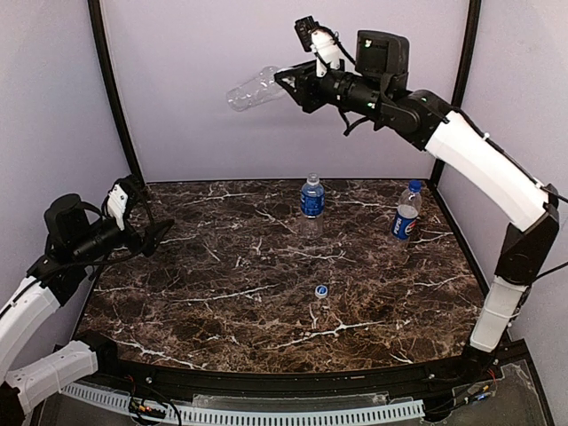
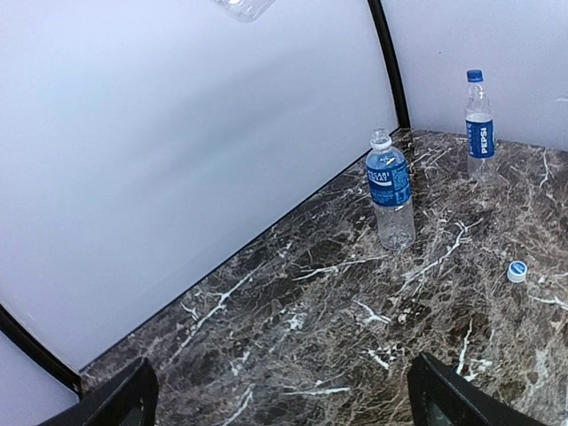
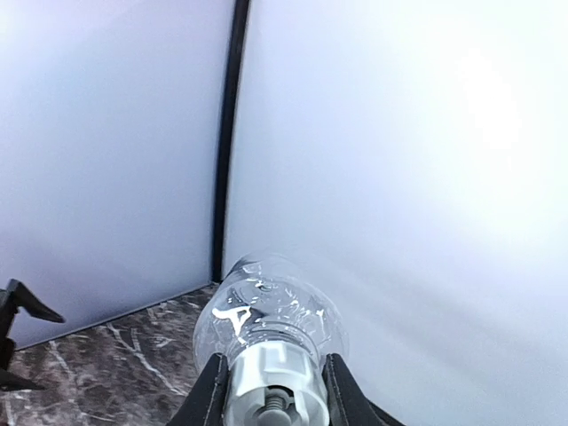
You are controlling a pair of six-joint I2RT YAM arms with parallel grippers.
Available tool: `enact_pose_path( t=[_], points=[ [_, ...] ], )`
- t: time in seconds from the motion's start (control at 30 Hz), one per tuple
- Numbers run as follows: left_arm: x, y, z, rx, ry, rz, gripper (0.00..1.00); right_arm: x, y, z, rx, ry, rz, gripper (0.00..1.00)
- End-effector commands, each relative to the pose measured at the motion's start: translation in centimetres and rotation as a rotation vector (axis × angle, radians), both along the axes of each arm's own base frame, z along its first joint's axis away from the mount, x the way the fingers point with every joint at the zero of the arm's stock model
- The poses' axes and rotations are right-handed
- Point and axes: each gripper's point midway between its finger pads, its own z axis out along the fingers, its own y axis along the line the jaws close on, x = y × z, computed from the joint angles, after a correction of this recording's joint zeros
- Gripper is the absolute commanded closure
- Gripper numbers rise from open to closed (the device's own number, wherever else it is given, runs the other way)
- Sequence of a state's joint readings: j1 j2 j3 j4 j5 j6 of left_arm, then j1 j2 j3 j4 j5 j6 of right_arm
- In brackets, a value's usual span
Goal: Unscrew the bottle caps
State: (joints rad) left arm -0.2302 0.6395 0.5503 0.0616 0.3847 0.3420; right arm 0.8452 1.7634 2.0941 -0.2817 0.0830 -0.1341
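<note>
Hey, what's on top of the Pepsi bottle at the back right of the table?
A blue cap sits on the neck of the Pepsi bottle. The cap covers the bottle's mouth, so that cannot be seen.

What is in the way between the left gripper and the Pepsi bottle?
Nothing right on the line. From the open left gripper to the Pepsi bottle, the blue-label bottle stands close beside the path, on its left in the left wrist view; a loose cap lies off to the right.
</note>
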Motion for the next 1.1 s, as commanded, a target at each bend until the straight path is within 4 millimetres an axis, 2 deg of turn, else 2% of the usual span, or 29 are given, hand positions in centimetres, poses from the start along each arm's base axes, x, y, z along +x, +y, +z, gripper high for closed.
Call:
enact_pose_path(
  t=[0.0, 0.1, 0.17, 0.27, 0.37, 0.43, 0.57, 0.77, 1.07],
  points=[
    [0.1, 0.0, 1.1, 0.234, -0.065, -0.028, 0.01, -2.8, 7.6, -5.1, 0.02, 0.162, 0.299, 1.0],
    [0.2, 0.0, 2.2, 0.308, -0.076, -0.038, 0.01, -5.1, 10.3, -7.3, 0.023, 0.256, 0.409, 1.0],
    [0.1, -0.3, 1.8, 0.356, -0.063, -0.068, 0.01, -6.7, 11.8, -8.7, 0.019, 0.319, 0.49, 1.0],
    [-0.8, -1.5, -0.4, 0.397, 0.015, -0.161, 0.01, -8.5, 13.5, -10.5, 0.014, 0.393, 0.572, 1.0],
    [-0.7, -2.3, -1.5, 0.351, 0.094, -0.173, 0.01, -9.4, 14.3, -11.6, -0.003, 0.427, 0.605, 1.0],
    [0.1, -2.2, -1.3, 0.314, 0.109, -0.136, 0.01, -9.9, 14.4, -11.9, -0.009, 0.447, 0.626, 1.0],
    [0.5, -2.6, -0.9, 0.307, 0.105, -0.144, 0.01, -11.1, 14.6, -12.5, -0.017, 0.482, 0.684, 1.0],
    [1.1, -3.2, 0.4, 0.267, 0.077, -0.132, 0.09, -10.7, 14.8, -13.6, -0.036, 0.499, 0.66, 1.0],
    [0.6, -4.2, 0.8, 0.255, 0.056, -0.174, 0.21, -10.2, 15.3, -14.2, -0.043, 0.503, 0.645, 1.0]
  ],
)
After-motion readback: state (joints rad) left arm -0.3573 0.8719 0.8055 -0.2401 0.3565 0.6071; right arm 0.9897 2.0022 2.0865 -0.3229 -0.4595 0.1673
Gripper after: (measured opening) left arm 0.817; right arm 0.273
